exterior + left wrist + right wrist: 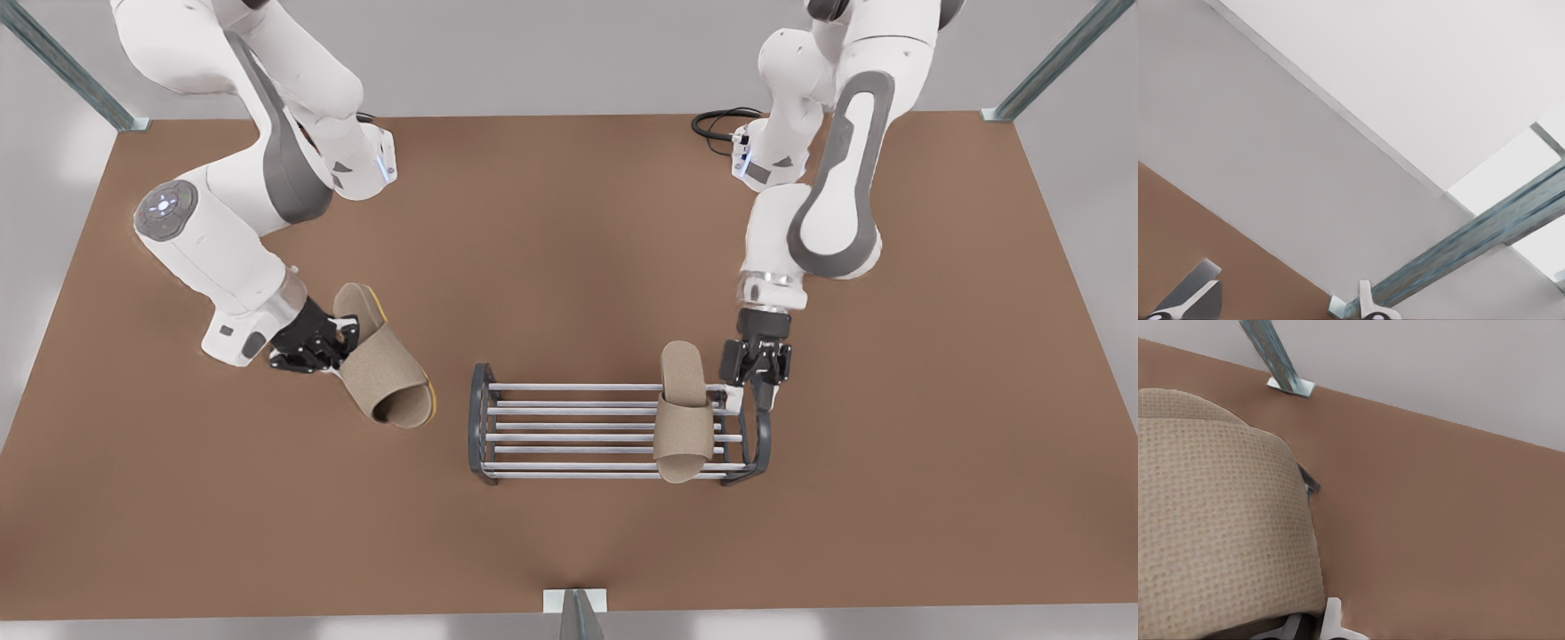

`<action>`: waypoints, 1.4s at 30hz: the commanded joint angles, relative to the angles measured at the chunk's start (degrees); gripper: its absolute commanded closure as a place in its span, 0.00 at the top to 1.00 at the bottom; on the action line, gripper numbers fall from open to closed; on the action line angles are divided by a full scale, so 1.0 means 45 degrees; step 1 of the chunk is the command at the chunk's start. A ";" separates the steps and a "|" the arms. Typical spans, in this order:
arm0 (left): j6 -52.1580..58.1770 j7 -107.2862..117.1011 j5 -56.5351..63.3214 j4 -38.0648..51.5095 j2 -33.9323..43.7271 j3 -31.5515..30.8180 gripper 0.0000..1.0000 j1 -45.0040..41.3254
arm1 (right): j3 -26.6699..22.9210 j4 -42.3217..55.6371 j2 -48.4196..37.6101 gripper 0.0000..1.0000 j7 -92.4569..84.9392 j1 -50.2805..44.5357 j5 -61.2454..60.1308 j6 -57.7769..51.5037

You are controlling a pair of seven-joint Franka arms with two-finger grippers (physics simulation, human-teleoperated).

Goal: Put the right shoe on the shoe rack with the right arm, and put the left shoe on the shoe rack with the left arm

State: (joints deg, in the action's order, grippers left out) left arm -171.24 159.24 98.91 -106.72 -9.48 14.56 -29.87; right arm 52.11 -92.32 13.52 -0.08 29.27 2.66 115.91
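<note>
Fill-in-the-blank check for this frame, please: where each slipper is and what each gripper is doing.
The first slipper rests across the rack at the front view's ____ end.
The right gripper holds the second slipper on the front view's ____ side of the rack.
The left gripper, beside the rack's end, is ____.
Missing words: right; left; open.

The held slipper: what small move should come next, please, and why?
Probably carry the slipper toward the rack's bare bars: the right gripper holds it tilted, short of the rack; the other slipper lies there, the left gripper open beside it.
</note>
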 commanded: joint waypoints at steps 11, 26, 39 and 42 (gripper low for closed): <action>1.9577 -3.5972 -2.0633 0.6469 -0.0901 0.1846 1.00 -0.0180 | -0.9724 0.4929 0.2268 0.21 1.7400 -1.3340 0.0756 -0.1969; 2.0573 -3.7105 -2.0828 0.5864 -0.0042 -0.3372 1.00 0.4060 | -1.1835 0.8113 0.6038 0.21 1.7498 -1.5588 0.2181 -0.0681; 2.0534 -3.7085 -2.0828 0.5786 -0.0335 -0.3333 1.00 0.4236 | -1.1815 0.8035 0.7210 0.21 1.7518 -1.5900 0.4173 0.0374; 2.0554 -3.7085 -2.0828 0.5786 -0.0334 -0.3333 1.00 0.4256 | -1.1835 0.8035 0.7464 0.21 1.7518 -1.5998 0.4505 0.0413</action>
State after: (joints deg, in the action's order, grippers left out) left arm -78.99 10.01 5.15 -80.71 -11.11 -0.44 -10.72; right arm -1.12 -56.28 46.92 69.66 -42.66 21.18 116.85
